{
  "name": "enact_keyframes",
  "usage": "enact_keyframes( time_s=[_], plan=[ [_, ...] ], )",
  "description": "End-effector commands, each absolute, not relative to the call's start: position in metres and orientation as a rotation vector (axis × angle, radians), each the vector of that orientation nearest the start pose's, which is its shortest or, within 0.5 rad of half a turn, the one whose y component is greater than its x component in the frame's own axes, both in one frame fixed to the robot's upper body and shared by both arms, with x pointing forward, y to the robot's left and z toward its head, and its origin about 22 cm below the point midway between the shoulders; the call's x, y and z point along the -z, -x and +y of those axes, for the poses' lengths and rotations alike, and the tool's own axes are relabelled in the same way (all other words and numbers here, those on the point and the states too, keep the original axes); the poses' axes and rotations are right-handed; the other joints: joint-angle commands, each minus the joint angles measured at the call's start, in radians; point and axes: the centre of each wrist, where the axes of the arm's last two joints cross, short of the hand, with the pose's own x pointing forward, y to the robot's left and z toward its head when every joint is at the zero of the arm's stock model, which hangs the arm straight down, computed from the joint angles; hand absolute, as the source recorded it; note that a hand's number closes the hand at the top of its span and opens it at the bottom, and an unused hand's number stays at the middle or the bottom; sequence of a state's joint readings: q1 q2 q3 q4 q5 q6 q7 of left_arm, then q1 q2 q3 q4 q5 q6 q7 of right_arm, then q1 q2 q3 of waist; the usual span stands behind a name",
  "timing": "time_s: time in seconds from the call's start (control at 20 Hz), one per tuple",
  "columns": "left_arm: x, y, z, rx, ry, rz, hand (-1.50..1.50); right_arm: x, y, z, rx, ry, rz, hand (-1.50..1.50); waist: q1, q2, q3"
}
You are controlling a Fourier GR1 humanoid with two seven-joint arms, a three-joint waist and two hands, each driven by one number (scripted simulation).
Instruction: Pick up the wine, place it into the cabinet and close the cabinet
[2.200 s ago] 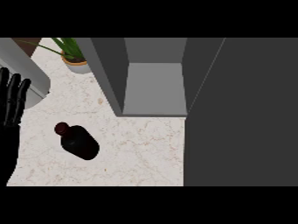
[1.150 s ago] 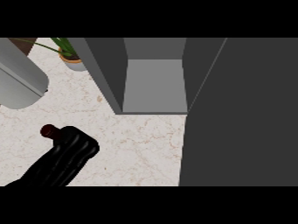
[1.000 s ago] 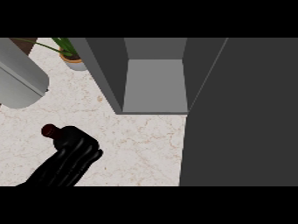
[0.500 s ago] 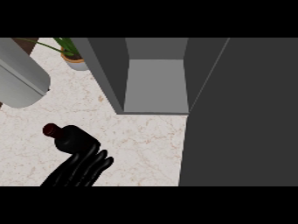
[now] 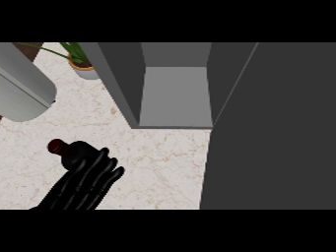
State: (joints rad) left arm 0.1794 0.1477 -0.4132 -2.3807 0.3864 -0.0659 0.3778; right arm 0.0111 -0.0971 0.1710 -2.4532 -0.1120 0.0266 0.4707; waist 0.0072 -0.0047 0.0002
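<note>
Where the fingers (image 5: 97, 165) meet the bottle, you see them stretched out and spread, released rather than clenched, their tips lying on the dark body of the wine (image 5: 70, 151). Behind them the black left hand (image 5: 80, 189) runs back toward 7 o'clock and leaves your view at the lower edge. The wine lies on its side on the pale marbled counter (image 5: 163, 162), at about 8 o'clock in your view, with its dark red cap pointing toward 10 o'clock, clear of the hand. From the bottle, look toward 1 o'clock and you find the grey cabinet (image 5: 174, 93), its compartment open to you and well apart from the wine. Its door (image 5: 286, 138) fills the whole 3 o'clock side as a dark slab. At 11 o'clock a potted plant (image 5: 80, 61) stands just beside the cabinet's left wall. At 10 o'clock a thick grey cylinder (image 5: 14, 83) slants in from the left edge above the counter, and you cannot tell what it joins.
</note>
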Motion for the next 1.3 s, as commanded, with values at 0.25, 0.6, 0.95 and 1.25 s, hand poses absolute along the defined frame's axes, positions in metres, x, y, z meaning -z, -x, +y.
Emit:
enact_keyframes(
  time_s=[0.25, 0.6, 0.95, 1.25],
  plan=[
    [-0.177, -0.139, 0.206, 0.217, 0.574, -1.817, -1.50, -0.204, -0.136, -0.214, -0.219, -0.248, -1.964, -1.50, -0.010, 0.003, 0.000],
    [-0.156, -0.150, 0.239, 0.167, 0.453, -1.846, -1.50, -0.211, -0.134, -0.226, -0.244, -0.226, -1.995, -1.50, -0.007, 0.003, 0.000],
    [-0.135, -0.190, 0.277, 0.094, 0.336, -1.837, -1.50, -0.208, -0.140, -0.208, -0.224, -0.256, -1.977, -1.50, -0.012, 0.005, 0.000],
    [-0.105, -0.190, 0.297, 0.120, 0.296, -1.783, -1.50, -0.213, -0.146, -0.198, -0.223, -0.261, -1.977, -1.50, -0.006, 0.004, -0.001]
  ],
)
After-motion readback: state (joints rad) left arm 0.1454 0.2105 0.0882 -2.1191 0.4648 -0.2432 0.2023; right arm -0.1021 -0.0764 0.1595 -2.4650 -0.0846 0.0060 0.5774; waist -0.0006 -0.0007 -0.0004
